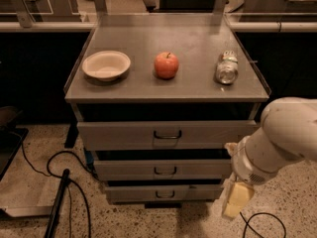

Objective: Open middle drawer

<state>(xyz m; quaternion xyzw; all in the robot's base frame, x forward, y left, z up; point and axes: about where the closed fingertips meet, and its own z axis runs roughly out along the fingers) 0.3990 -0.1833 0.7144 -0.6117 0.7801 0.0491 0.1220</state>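
Observation:
The middle drawer (129,170) is the second of three grey metal drawers in the cabinet, with a low flat front and a small dark loop handle (165,171) at its centre. Its front sits about flush with the drawers above and below. My gripper (236,199) hangs pale yellow from the white arm (280,138) at the lower right. It is just off the cabinet's right front corner, level with the lowest drawer, to the right of the middle handle and below it. It touches nothing that I can see.
The top drawer (114,134) has a taller front and a larger handle; the bottom drawer (129,194) is the lowest. On the cabinet top stand a white bowl (106,65), a red apple (166,65) and a lying can (227,68). Black cables (59,182) lie on the floor at the left.

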